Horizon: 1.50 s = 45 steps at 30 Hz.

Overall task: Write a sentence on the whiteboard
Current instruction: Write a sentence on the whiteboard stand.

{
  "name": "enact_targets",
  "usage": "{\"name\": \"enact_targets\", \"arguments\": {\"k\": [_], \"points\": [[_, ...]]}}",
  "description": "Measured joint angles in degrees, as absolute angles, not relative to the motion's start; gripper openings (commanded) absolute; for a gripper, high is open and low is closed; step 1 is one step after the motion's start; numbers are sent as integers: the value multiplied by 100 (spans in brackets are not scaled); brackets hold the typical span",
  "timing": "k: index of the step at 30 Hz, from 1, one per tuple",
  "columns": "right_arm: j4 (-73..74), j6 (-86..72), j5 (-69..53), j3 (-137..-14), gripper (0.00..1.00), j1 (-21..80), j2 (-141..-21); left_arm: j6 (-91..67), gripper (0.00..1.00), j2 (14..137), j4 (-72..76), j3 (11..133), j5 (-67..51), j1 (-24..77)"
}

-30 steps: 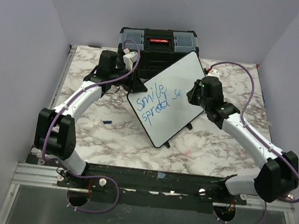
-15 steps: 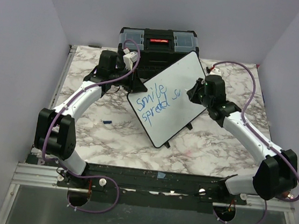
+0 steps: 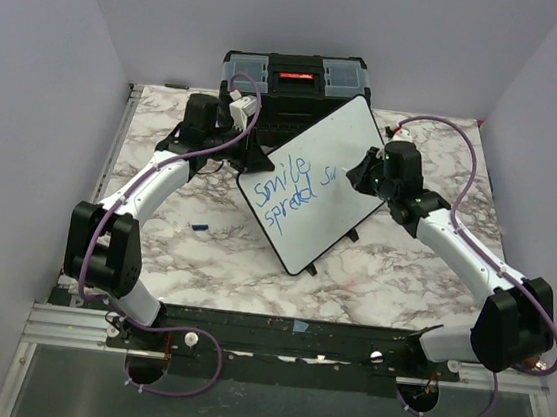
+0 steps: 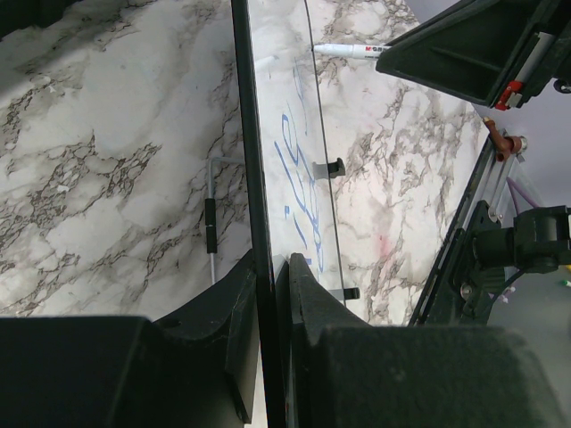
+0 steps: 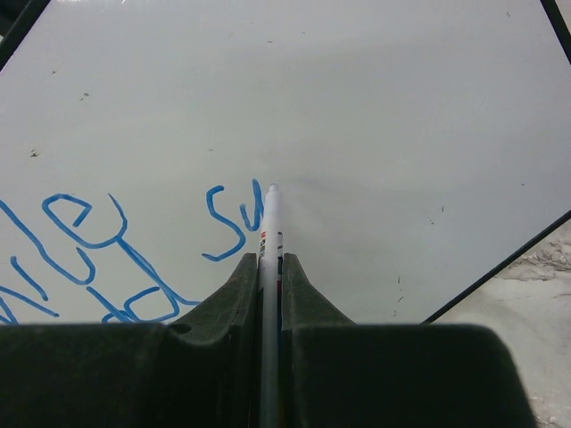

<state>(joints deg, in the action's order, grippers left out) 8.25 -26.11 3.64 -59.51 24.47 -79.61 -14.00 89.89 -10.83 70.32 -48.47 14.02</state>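
Right gripper pinches the marker, its tip on the whiteboard after "Su". Left gripper pinches the whiteboard's rim, just in front of the toolbox. Best to press softly so the sentence looks neat.

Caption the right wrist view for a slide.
Right fingers pinch a white marker, its tip at the blue letters "Su" on the whiteboard.

The glossy white rectangular whiteboard stands midway on the marble-patterned table, before the black plastic toolbox at its far edge.
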Motion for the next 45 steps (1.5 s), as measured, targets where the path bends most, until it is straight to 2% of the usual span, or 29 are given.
{"name": "enact_targets", "arguments": {"k": [21, 45], "points": [[497, -2746, 95, -5924, 1, 2362, -8235, -1400, 0, 8989, -1083, 7032, -4845, 1402], [322, -2862, -510, -5325, 1, 2316, -7887, -1400, 0, 8989, -1083, 7032, -4845, 1402]]}}
